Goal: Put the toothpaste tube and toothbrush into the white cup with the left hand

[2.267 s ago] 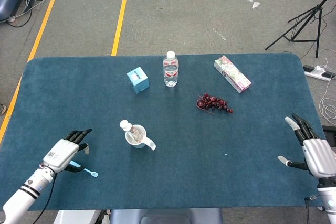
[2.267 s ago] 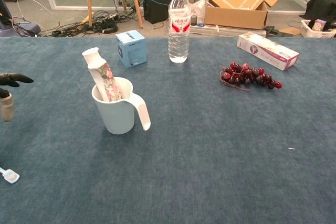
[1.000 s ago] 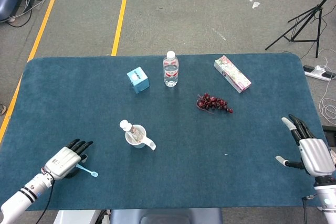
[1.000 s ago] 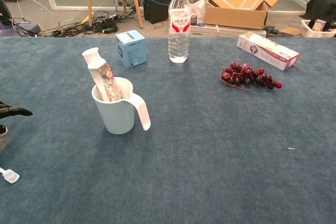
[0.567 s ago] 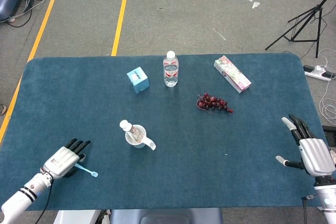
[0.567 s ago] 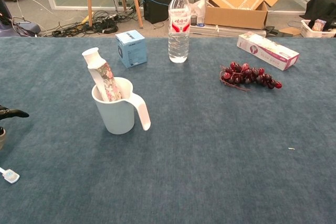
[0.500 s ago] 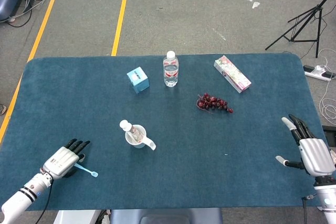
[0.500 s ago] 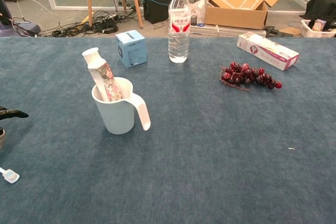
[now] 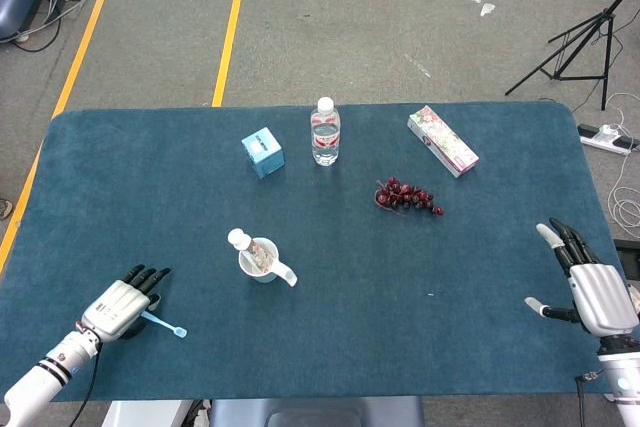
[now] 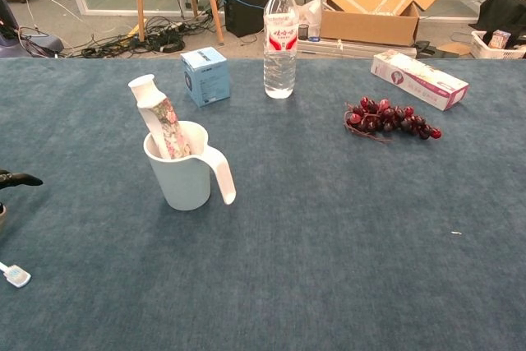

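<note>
A water bottle (image 9: pixel 325 131) is standing upright near the bench's far edge, with a small blue box (image 9: pixel 263 152) sitting just beside it. A bunch of dark grapes (image 9: pixel 407 196) is lying nearer the middle, and a flowered carton (image 9: pixel 442 140) is resting toward the far right corner.

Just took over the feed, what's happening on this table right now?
The toothpaste tube already stands in the white cup. The left hand is low over the handle end of the toothbrush, which lies flat on the cloth; no grip is visible. The right hand is open at the right edge, idle.
</note>
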`<control>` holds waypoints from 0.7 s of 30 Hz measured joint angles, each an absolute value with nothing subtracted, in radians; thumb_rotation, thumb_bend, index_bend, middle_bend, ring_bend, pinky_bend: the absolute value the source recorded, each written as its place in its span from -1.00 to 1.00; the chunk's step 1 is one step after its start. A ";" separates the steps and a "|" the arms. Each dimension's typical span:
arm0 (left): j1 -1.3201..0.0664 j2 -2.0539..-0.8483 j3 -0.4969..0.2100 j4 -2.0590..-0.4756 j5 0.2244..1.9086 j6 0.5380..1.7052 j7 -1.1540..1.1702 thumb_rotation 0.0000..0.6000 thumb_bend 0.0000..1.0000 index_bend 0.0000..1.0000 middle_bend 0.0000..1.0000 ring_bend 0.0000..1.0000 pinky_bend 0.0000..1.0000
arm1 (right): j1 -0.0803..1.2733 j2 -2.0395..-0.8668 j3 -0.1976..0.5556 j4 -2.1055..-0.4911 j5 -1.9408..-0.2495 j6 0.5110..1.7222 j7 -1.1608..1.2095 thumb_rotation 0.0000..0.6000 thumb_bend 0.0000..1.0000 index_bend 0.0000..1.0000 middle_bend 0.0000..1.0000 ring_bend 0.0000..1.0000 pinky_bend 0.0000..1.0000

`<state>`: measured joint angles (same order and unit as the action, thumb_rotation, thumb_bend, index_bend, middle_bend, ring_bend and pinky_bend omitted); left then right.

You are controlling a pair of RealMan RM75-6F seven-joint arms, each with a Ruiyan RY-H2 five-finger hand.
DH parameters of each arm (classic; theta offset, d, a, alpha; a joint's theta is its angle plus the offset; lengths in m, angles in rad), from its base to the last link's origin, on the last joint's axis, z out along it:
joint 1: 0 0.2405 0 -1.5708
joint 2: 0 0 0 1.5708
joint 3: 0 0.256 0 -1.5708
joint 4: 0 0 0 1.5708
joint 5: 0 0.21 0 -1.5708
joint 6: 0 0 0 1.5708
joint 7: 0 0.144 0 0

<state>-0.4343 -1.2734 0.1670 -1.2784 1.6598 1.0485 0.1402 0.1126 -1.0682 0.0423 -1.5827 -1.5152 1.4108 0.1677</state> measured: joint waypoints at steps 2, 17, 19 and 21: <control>-0.434 -1.275 0.166 -1.277 1.657 1.046 0.142 1.00 -0.35 -0.11 -0.91 -0.81 -0.79 | 0.113 -1.068 0.042 -1.583 -1.515 1.410 0.168 1.00 -0.93 -0.90 -0.92 -0.92 -0.35; -0.433 -1.287 0.165 -1.270 1.646 1.034 0.147 1.00 -0.32 -0.05 -0.91 -0.81 -0.79 | 0.112 -1.064 0.043 -1.586 -1.512 1.409 0.169 1.00 -0.93 -0.90 -0.92 -0.92 -0.35; -0.433 -1.287 0.165 -1.270 1.644 1.033 0.149 1.00 -0.30 -0.04 -0.91 -0.81 -0.79 | 0.112 -1.064 0.043 -1.586 -1.512 1.410 0.168 1.00 -0.93 -0.90 -0.93 -0.92 -0.35; -0.433 -1.288 0.165 -1.270 1.642 1.031 0.151 1.00 -0.30 -0.04 -0.91 -0.81 -0.79 | 0.112 -1.064 0.043 -1.587 -1.512 1.410 0.168 1.00 -0.93 -0.90 -0.92 -0.92 -0.35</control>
